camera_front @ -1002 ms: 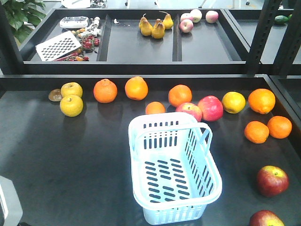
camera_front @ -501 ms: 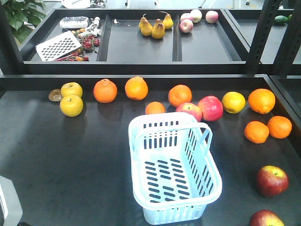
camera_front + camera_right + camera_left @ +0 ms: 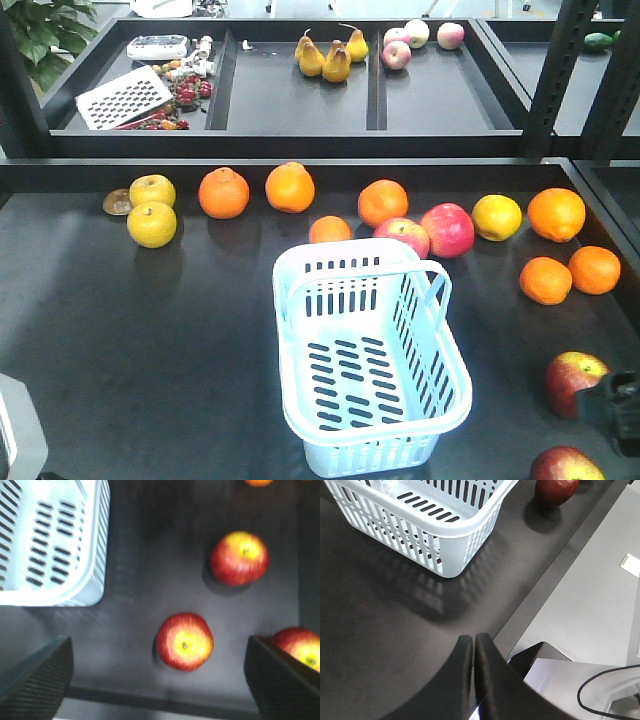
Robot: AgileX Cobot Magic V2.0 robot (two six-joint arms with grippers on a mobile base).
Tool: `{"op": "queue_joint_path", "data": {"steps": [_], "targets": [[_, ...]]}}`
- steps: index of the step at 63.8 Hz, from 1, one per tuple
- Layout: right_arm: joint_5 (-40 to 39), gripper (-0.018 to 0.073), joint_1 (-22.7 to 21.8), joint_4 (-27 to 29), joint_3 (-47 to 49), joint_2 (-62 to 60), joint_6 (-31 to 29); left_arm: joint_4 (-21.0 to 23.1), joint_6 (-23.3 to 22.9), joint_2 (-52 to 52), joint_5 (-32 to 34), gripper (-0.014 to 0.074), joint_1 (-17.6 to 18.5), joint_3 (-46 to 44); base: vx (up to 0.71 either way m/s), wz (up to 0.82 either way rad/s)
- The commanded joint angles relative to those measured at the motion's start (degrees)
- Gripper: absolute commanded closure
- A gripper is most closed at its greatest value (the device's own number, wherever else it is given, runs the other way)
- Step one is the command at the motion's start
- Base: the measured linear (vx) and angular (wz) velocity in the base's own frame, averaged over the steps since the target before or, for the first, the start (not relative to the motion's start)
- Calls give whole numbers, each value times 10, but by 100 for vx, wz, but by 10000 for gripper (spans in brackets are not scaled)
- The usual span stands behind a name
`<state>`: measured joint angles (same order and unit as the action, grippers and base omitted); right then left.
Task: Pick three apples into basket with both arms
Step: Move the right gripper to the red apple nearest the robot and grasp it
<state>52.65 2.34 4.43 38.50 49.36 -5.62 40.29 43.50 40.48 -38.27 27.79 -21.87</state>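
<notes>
The pale blue basket stands empty at the table's middle front. Two dark red apples lie at the front right, one behind the other. My right gripper shows as a black shape at the right edge, overlapping the rear apple. In the right wrist view it hangs open above the table, with one apple below and between its fingers, a second farther off and a third by the right finger. My left gripper is shut on nothing, near the basket.
Oranges, yellow fruit and brighter pinkish apples line the back of the table. A raised shelf behind holds pears, apples and utensils. The table's front edge runs close to the left gripper.
My right gripper has come into the front view at the lower right edge, now partly covering the rear dark red apple. Fruit and basket have not moved.
</notes>
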Motion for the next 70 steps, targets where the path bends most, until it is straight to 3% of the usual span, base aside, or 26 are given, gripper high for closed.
{"op": "queue_joint_path", "data": {"steps": [1, 23, 36, 70], "targets": [[-13, -165, 0, -19, 18, 48, 18, 24, -4, 0, 23, 604, -1, -14, 0, 0], [-37, -77, -14, -33, 19, 239, 39, 24, -4, 0, 23, 604, -1, -14, 0, 0], [-58, -71, -45, -31, 19, 306, 25, 24, -4, 0, 23, 604, -1, -14, 0, 0], [-121, -67, -46, -16, 19, 445, -6, 24, -4, 0, 23, 604, -1, -14, 0, 0]]}}
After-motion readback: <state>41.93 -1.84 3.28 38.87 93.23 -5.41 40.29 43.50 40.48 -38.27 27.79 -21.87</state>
